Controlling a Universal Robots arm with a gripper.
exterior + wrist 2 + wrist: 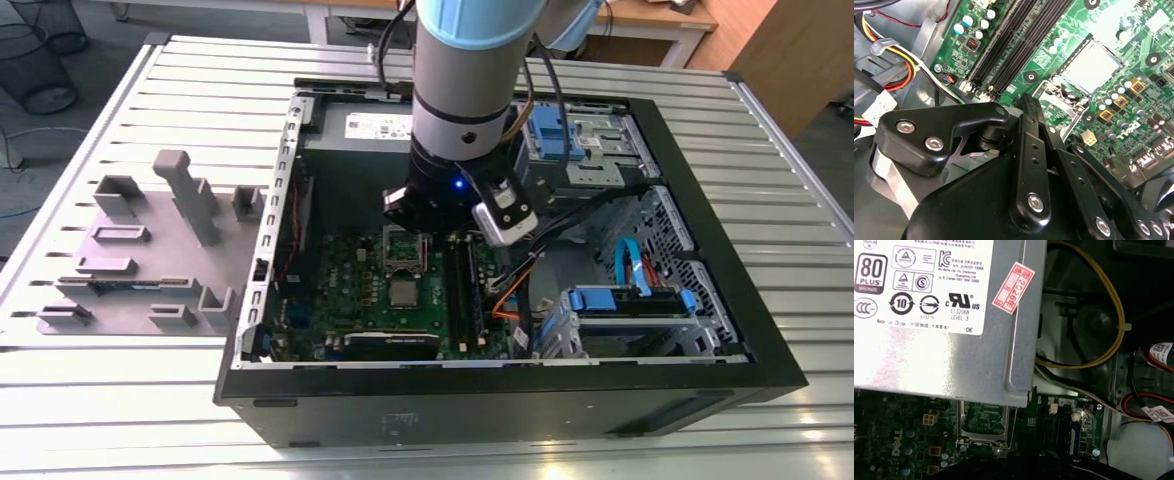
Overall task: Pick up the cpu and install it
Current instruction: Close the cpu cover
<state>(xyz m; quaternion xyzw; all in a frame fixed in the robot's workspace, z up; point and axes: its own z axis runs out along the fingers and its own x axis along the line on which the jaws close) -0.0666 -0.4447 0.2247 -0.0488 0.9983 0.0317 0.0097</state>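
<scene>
**Ribbed silver metal table (160,90), black PC case (534,395) lying open: tight quarters inside**

Grey plastic stepped holder blocks (147,250) stand near the table's edge at the exterior view's left. In the exterior view the pale blue and silver arm (461,60) reaches down into the case, with its black gripper (416,215) low over the green motherboard (340,300). Just under it a dark square metal frame (407,245) with an open centre stands tilted up. The small flat square cpu (404,292) with a pale silver-grey metal top lies flat near the motherboard's middle. It is just beyond that frame, on the side toward the case's foreground wall, and apart from the gripper. It looks to sit in its socket.

In the second wrist view the gripper (1026,102) points at the frame (1054,97), and the cpu (1090,67) lies past it, untouched. The gripper is pressed together, holding nothing. Long black memory slots (1014,45) run just beside, and red and yellow cables (901,65) lie near the case wall. By my judgement, a careless descent could knock the frame, scrape the slots, or press a crooked cpu onto its contacts.

In the first wrist view a silver sheet-metal power supply (929,355) and a looped yellow cable (1114,305) crowd the motherboard's edge. A wide swing could snag them.
</scene>
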